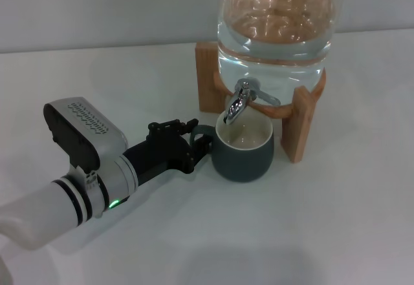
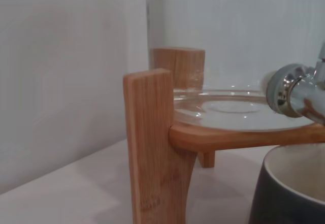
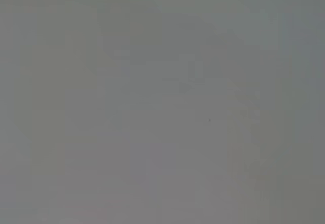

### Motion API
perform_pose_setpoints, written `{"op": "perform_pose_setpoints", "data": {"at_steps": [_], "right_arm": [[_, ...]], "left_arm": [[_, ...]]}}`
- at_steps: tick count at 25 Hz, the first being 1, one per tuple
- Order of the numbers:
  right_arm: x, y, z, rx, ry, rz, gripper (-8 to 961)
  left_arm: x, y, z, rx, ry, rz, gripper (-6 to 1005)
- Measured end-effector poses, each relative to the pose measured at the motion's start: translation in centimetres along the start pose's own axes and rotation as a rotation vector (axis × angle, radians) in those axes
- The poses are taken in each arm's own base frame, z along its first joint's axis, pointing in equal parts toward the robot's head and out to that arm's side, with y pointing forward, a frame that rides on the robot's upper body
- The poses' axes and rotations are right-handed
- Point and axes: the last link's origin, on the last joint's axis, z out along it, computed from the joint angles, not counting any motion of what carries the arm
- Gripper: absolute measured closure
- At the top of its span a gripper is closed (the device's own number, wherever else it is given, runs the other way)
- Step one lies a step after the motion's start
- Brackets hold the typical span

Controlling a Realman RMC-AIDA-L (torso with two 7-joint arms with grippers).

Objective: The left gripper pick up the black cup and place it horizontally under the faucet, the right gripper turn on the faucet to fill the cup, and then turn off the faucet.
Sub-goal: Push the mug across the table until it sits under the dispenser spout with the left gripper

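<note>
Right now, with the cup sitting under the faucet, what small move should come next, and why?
Probably bring the right gripper in to the faucet lever. The cup stands upright on the table with its mouth below the spout, and no water is running. The left gripper is at the cup's handle, so it can steady the cup. The right gripper is in no view.

White table, black cup standing upright, wooden jar stand just beside

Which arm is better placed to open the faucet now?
Right, probably, though it is not in view. The left claw is at the handle of the black cup, which stands under the faucet.
</note>
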Motion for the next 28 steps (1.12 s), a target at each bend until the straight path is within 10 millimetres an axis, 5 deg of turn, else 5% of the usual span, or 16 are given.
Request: {"op": "perform_pose_setpoints", "data": {"at_steps": [28], "right_arm": [[0.1, 0.0, 0.1, 0.005, 0.004, 0.000, 112]], "left_arm": [[-1.1, 0.5, -0.7, -0.018, -0.020, 0.014, 628]]}}
